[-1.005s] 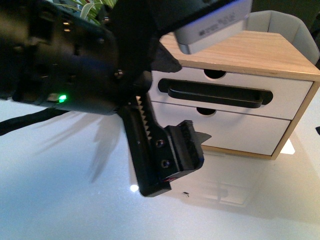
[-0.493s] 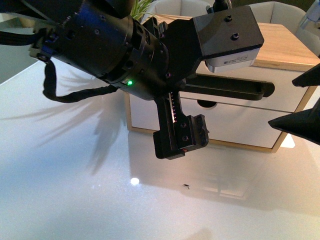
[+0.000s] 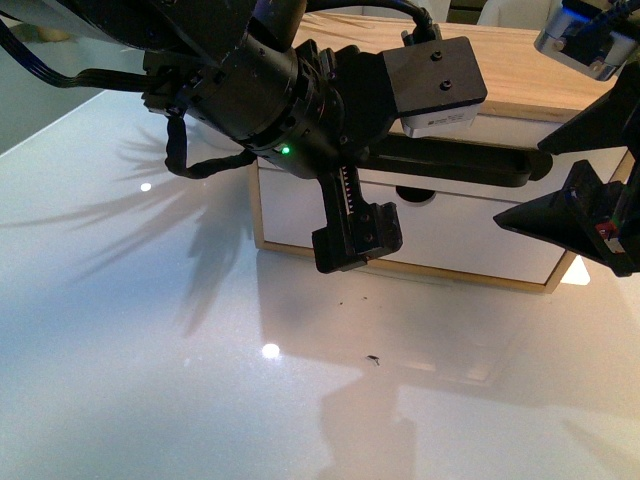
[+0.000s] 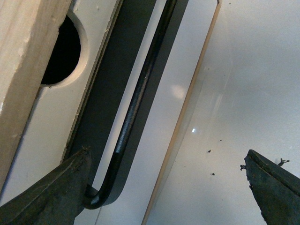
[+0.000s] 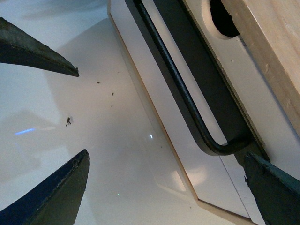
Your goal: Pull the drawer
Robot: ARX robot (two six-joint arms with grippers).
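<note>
White tabletop [image 3: 150,350], left pincer [image 4: 167,159] and right pincer [image 5: 166,157] splayed, slanting toward drawer [image 3: 470,166], apparently apart

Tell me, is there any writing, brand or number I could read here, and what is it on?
Nothing is readable.
White label on the left arm's camera box: small print, too blurred to read.
Drawer, its bar handle and the table: no writing visible.
</note>
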